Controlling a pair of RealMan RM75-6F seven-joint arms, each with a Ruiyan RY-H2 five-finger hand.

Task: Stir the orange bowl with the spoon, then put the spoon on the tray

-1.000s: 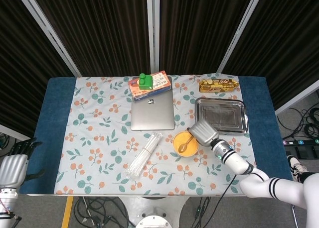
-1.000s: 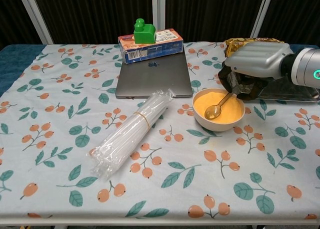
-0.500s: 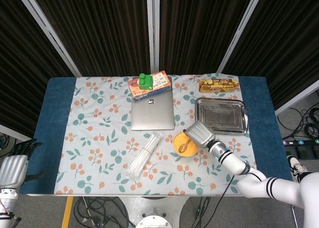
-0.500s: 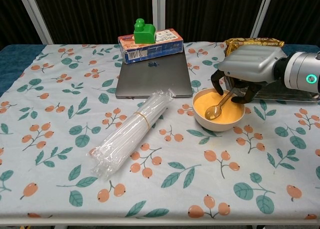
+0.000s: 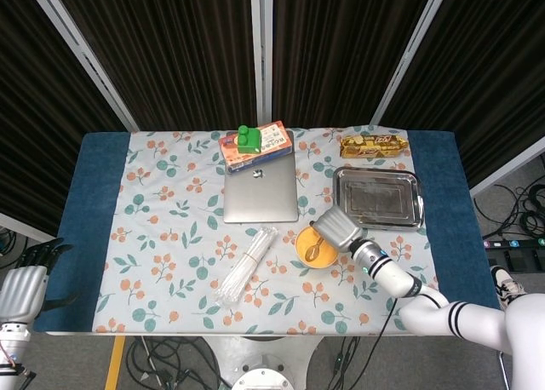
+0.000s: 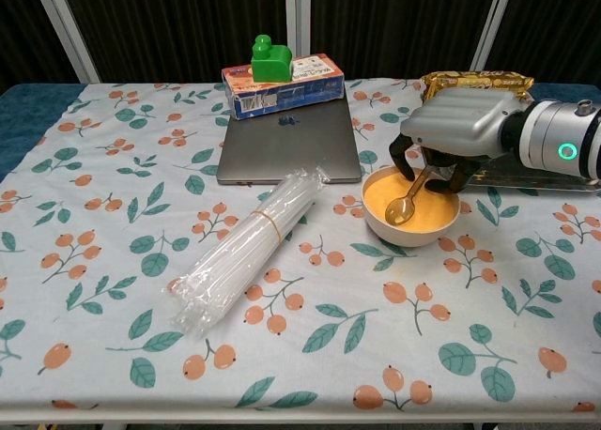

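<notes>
The orange bowl (image 6: pixel 413 233) stands right of the table's middle, with the spoon (image 6: pixel 404 207) lying in it, handle leaning up over the far rim. My right hand (image 6: pixel 453 130) hovers over that rim. Its fingers hang down, spread on either side of the handle's top, and I see no grip on it. In the head view the right hand (image 5: pixel 337 228) overlaps the right edge of the bowl (image 5: pixel 300 247). The steel tray (image 5: pixel 379 172) lies just behind, with nothing on it. My left hand (image 5: pixel 24 281) hangs off the table's near left corner, holding nothing.
A shut laptop (image 5: pixel 261 188) lies left of the tray, with a box and green block (image 5: pixel 254 141) at its far edge. A wrapped bundle of straws (image 6: pixel 246 252) lies left of the bowl. A snack packet (image 5: pixel 373 144) sits behind the tray.
My right hand has slid left and lowered over the bowl's far rim, so its fingers now straddle the spoon handle. The spoon's bowl end has stayed put. The left hand has not moved.
</notes>
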